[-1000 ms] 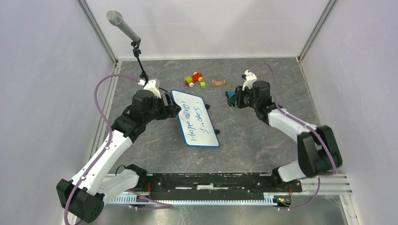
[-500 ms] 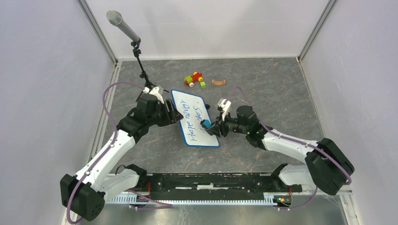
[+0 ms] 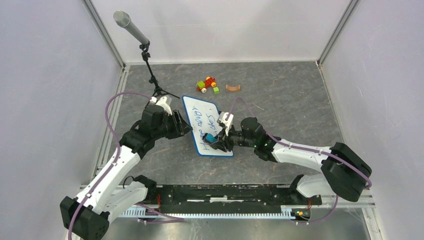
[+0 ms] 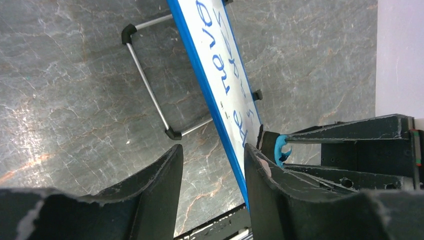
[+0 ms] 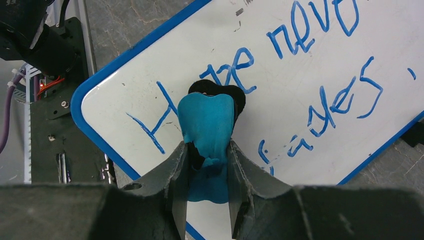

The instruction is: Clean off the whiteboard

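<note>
The whiteboard (image 3: 197,114) (image 4: 227,85) (image 5: 310,65) lies mid-table, white with a blue rim and blue handwriting across it. My right gripper (image 3: 214,139) (image 5: 207,145) is shut on a blue eraser (image 5: 207,120) (image 3: 210,136) whose dark pad presses on the board's near end, over the first word. My left gripper (image 3: 187,129) (image 4: 212,150) is at the board's left long edge. Its jaws stand apart, and the blue rim runs between them close to the right finger. Floor shows between the rim and the left finger.
A microphone (image 3: 131,26) on a thin stand rises at the back left. Small coloured toy bricks (image 3: 207,84) and a brown piece (image 3: 232,88) lie behind the board. The board's metal stand legs (image 4: 147,82) jut out under it. Walls close in on both sides.
My right arm swung from the back right down onto the board with the eraser and slid toward its near left end. My left jaws narrowed around the board's rim.
</note>
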